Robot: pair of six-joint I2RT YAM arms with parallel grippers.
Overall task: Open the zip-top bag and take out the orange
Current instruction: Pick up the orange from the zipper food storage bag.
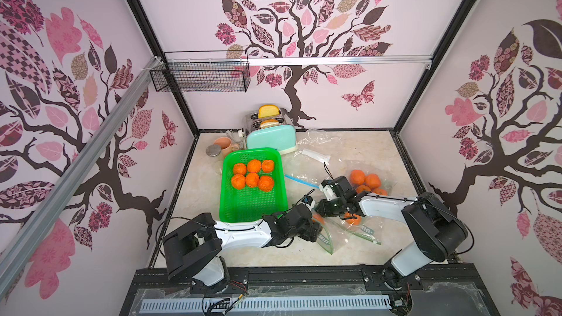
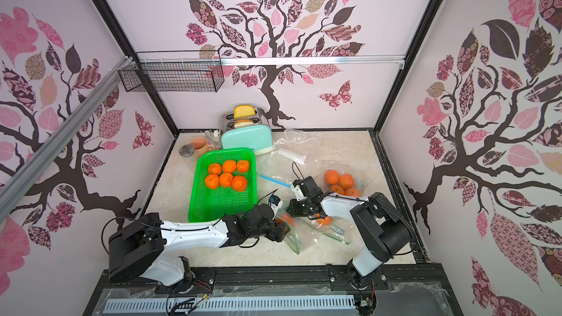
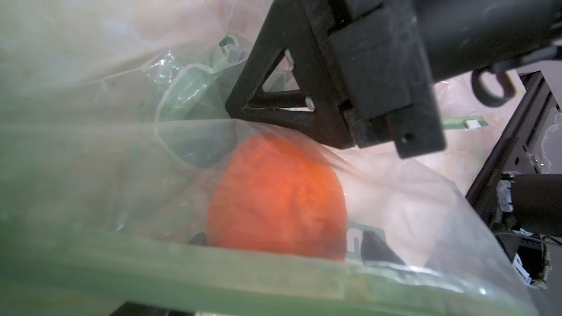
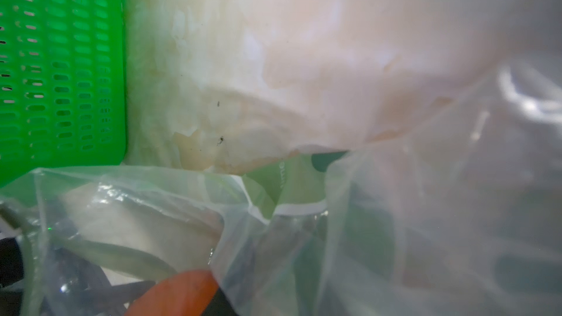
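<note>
One orange [image 3: 276,199] in zip-top bag [image 3: 91,171], flanked by spread left claw [image 3: 286,243]; right claw [image 1: 323,208] grip unclear.

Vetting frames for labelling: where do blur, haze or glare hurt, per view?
Left wrist: orange hazy behind the zip-top bag film, near green zip strip blurred. Right wrist: film fills most of the frame, out of focus; green basket sharper. In both top views: even light, sharp, shadows soft.
</note>
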